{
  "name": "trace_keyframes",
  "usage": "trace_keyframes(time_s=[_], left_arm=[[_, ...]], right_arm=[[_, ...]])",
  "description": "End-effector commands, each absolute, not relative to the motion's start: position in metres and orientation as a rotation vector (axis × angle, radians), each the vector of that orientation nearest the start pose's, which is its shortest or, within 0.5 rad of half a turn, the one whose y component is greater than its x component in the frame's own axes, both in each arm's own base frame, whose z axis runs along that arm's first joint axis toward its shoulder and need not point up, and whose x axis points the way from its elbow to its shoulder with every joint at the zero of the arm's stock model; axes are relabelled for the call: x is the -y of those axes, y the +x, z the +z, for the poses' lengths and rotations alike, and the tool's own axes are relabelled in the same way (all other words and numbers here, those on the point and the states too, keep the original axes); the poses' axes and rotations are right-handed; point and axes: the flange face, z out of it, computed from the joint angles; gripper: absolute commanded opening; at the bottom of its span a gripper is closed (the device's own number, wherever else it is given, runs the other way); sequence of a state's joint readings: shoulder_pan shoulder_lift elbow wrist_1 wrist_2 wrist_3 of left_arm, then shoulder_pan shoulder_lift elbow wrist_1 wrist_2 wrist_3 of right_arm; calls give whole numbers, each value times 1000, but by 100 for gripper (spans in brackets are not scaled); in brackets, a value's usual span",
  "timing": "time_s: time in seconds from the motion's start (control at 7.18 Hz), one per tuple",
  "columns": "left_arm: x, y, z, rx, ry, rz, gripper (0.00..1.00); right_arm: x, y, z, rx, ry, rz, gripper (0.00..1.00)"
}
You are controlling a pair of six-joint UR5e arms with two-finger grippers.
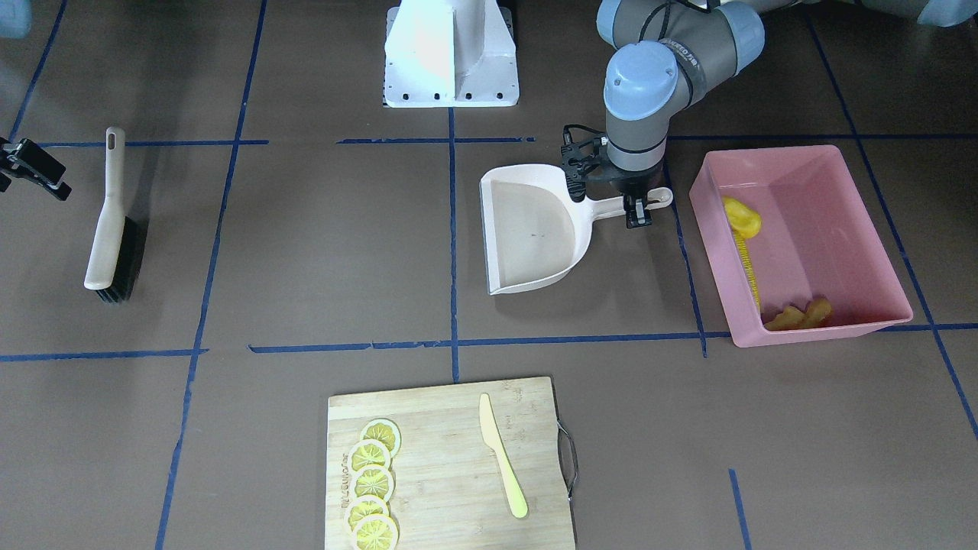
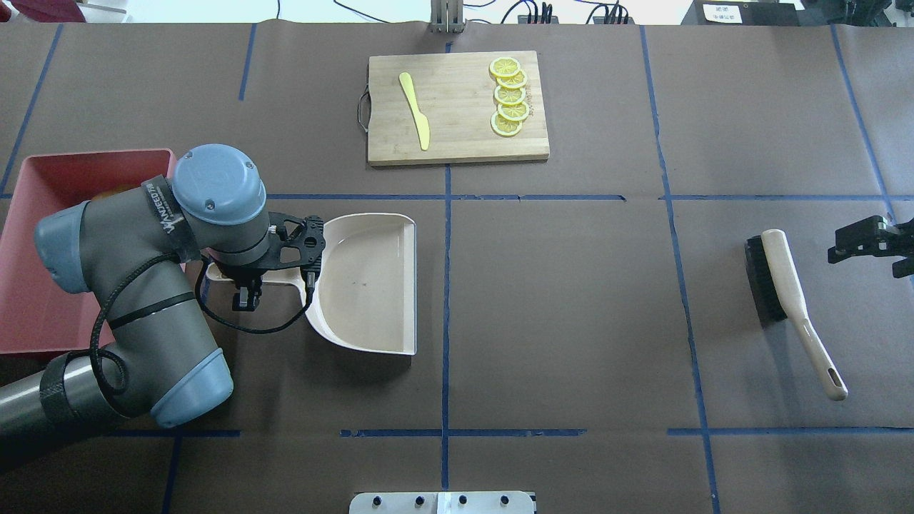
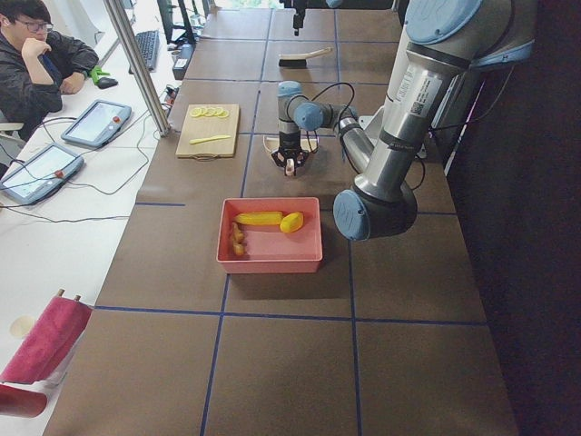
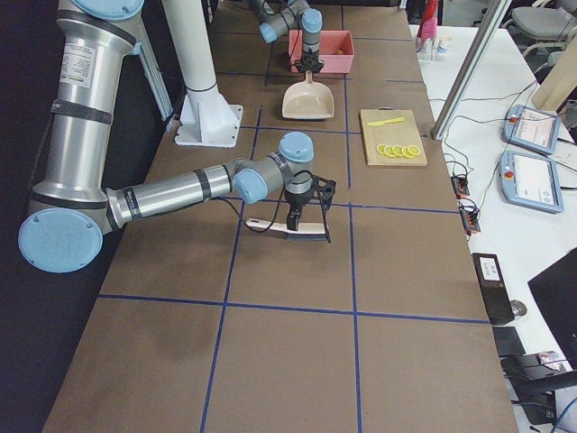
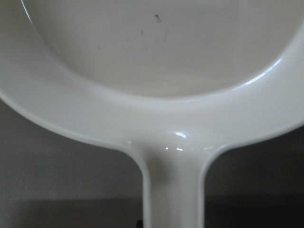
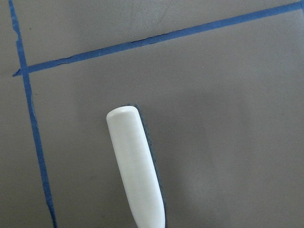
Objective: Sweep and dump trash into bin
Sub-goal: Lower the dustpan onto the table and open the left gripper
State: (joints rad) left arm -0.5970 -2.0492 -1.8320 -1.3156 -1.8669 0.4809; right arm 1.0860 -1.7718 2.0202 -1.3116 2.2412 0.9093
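Observation:
The trash lies inside the pink bin (image 1: 772, 150): a rounded yellow lump (image 1: 741, 216), a long corn cob (image 1: 747, 263) and a tan ginger root (image 1: 802, 315). The beige dustpan (image 1: 531, 237) is held empty just above the table beside the bin. My left gripper (image 1: 636, 206) points down over the dustpan's handle and is closed on it, one finger on each side of the handle. The brush (image 2: 782, 278) lies on the table at the other end. My right gripper (image 2: 875, 250) hovers open just beyond it, holding nothing.
A wooden cutting board (image 1: 451, 466) with lemon slices (image 1: 373, 481) and a yellow plastic knife (image 1: 500, 454) sits at the operators' edge. The robot's white base (image 1: 451, 53) stands at the table's robot side. A seated person shows in the exterior left view.

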Motion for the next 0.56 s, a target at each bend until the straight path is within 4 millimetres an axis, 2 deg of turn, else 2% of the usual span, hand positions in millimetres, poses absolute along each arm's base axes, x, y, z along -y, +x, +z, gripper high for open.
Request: trace_keyframes(time_s=[0.0, 0.42], left_arm=[[440, 461, 305, -445, 462, 1482, 18], [450, 460, 313, -368, 472, 1473, 20]], right_arm=[[405, -133, 502, 817, -48, 234, 100], [405, -133, 503, 815, -50, 239, 100]])
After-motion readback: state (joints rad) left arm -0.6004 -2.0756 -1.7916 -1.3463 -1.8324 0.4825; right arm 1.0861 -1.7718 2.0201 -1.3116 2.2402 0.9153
